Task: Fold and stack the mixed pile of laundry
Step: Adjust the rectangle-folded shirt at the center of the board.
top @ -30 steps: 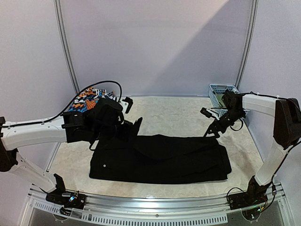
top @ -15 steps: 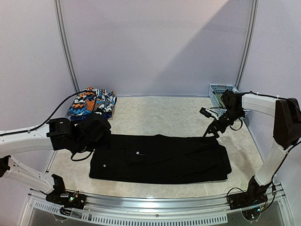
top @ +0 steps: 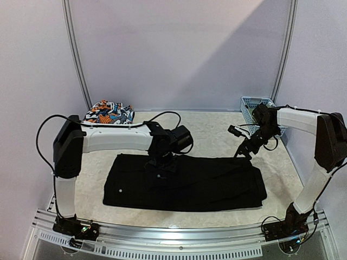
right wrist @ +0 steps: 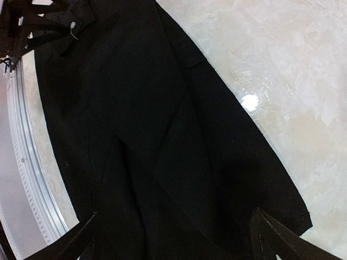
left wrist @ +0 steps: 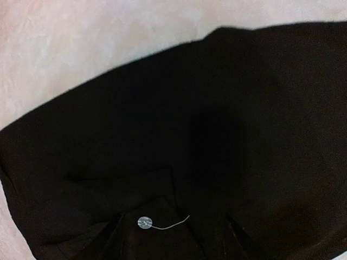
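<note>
Top view: long black trousers (top: 184,184) lie folded toward the tabletop's (top: 206,130) near edge. Left gripper (top: 161,162), released, hangs over their left half; right gripper (top: 242,151), released, at their far right corner. Left wrist: silver button (left wrist: 144,222) on the black cloth. Right wrist: fingers (right wrist: 271,238) spread over black cloth.

Soft, even light fills the overhead view, with 1 diagonal shadow edge across the back wall (top: 217,49) and only faint shadows on the table (top: 211,135). The black trousers (top: 184,184) swallow the light, so their folds barely show, and in the left wrist view they are a slightly soft, near-featureless dark mass. In the right wrist view 1 small white glare spot sits on the glossy table, and the rail (right wrist: 27,179) at the left edge is sharp.
</note>
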Robot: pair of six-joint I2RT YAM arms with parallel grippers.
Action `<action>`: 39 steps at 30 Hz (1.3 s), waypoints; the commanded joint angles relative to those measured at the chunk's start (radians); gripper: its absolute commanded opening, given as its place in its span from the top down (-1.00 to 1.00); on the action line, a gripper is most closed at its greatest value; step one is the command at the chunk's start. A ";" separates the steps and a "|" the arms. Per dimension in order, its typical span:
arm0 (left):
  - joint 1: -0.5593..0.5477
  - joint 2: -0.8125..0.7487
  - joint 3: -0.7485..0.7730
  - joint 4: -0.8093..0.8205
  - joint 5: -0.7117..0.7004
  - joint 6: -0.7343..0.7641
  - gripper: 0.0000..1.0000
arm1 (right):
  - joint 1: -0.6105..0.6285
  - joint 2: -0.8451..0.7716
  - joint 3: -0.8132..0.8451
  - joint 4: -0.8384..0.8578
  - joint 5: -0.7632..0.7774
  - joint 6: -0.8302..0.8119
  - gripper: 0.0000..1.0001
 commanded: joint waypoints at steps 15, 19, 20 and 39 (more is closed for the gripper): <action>-0.007 0.109 0.043 -0.146 0.060 -0.012 0.73 | 0.003 0.013 0.009 -0.009 -0.011 -0.019 -0.89; -0.007 0.024 0.007 -0.155 0.009 -0.027 1.00 | 0.002 0.016 0.007 -0.007 -0.015 -0.020 -0.89; -0.007 0.000 -0.009 -0.158 -0.003 -0.032 1.00 | 0.002 0.015 0.007 -0.007 -0.016 -0.019 -0.88; -0.007 -0.417 -0.419 -0.296 -0.139 -0.296 0.25 | 0.003 -0.068 -0.039 0.116 0.100 0.040 -0.98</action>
